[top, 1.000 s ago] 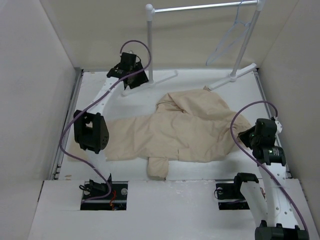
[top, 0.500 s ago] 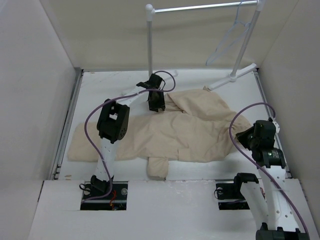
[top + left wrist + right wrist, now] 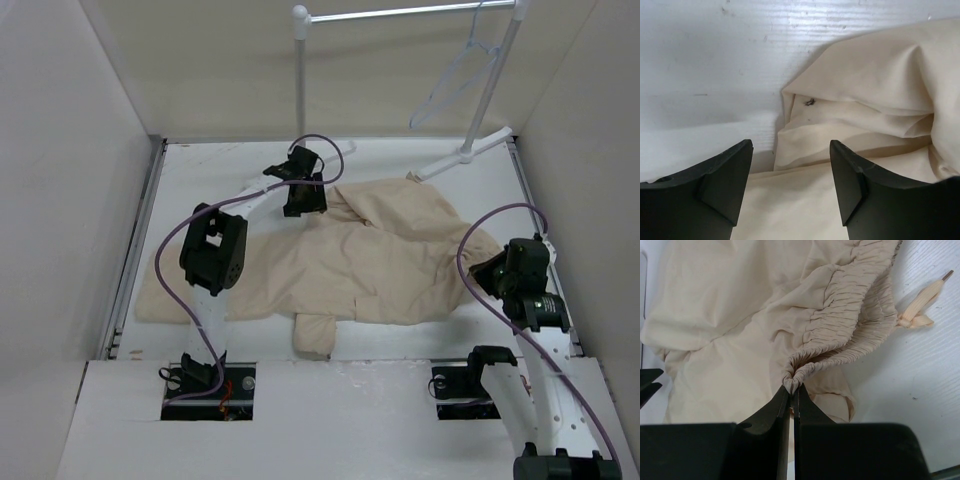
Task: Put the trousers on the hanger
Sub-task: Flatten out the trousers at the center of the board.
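Observation:
The beige trousers (image 3: 370, 260) lie spread and wrinkled across the middle of the table. My left gripper (image 3: 303, 198) hovers open over their far left edge; in the left wrist view the gripper (image 3: 791, 150) straddles a cloth fold (image 3: 850, 115) without touching it. My right gripper (image 3: 488, 272) is shut on the gathered elastic waistband (image 3: 840, 340) at the trousers' right end, pinching it at the gripper's tips (image 3: 792, 387). The pale hanger (image 3: 455, 80) hangs from the rail at the back right.
A white tube rack (image 3: 300, 70) with its rail (image 3: 410, 14) stands at the back, feet on the table. A drawstring end (image 3: 922, 305) lies on the white table (image 3: 200, 190). Cardboard walls close in left, right and behind.
My left arm swung from the rack's left foot to the trousers' far edge, then drew back a little. The end of the left trouser leg is now uncovered. My right gripper stays shut on the waistband.

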Controlling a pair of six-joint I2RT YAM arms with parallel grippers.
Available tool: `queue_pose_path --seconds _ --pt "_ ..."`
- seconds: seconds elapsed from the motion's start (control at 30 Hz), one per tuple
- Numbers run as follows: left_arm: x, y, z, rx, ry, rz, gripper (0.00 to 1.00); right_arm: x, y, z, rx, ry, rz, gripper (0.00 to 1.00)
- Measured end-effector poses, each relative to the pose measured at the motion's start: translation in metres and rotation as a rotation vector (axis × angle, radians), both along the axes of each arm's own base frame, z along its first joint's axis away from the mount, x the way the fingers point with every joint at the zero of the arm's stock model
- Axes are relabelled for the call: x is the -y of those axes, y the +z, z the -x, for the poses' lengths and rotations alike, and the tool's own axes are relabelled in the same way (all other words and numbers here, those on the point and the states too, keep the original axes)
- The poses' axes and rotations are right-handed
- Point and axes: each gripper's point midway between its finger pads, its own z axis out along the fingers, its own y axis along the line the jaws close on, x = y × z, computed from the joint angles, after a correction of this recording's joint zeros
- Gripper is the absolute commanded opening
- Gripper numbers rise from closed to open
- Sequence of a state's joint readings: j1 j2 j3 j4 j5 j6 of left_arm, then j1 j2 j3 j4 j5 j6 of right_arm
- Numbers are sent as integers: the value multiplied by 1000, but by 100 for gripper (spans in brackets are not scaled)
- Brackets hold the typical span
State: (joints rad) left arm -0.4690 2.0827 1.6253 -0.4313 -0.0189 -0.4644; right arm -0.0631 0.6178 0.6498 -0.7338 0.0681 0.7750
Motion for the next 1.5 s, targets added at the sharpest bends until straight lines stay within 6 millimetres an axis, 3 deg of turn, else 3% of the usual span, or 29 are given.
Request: queue_pose_path --seconds 0.2,0.27,0.33,0.37,0.47,0.57,0.63,0.7,0.83,0.93,1.07,1.13,1.2,1.4,1.5 --pt "9 -15 1 -26 -23 26 45 0 -2 -1 -4 2 -2 4" --pt "11 -27 4 -52 -30 20 29 0 -1 -1 -1 2 -2 4" --pt "13 -25 2 -46 -28 32 12 -1 -1 -1 1 5 -3 4" --pt "12 -26 0 -47 -22 34 8 -2 -1 -1 1 8 -4 3" --pt "8 -27 -2 -52 8 39 4 -3 -1 -1 1 13 -5 2" --pt "-6 -13 -11 -19 61 36 3 -3 -1 -1 1 16 -4 0" --pt "-22 12 -21 36 107 31 3 -2 -1 -1 0 10 2 0" --pt "-41 53 -33 122 158 39 3 0 -2 -1 -1 2 8 0" --pt "-84 174 -50 383 269 87 3 1 -2 -1 -5 -4 14 0" --pt "-120 266 -46 599 347 90 5 2 -4 -1 -14 -10 18 0" --pt "-150 347 -29 814 393 13 6 2 -4 -2 -19 -8 19 0" --pt "-160 365 -25 874 396 -77 6 1 -3 -3 -18 -3 19 0" --pt "-167 370 -25 905 387 -205 6 0 0 -4 -10 4 20 0" --pt "-198 343 -40 878 370 -631 5 -2 6 -3 4 14 30 0" --pt "-207 345 -56 877 358 -770 6 -4 10 -4 17 26 38 0"
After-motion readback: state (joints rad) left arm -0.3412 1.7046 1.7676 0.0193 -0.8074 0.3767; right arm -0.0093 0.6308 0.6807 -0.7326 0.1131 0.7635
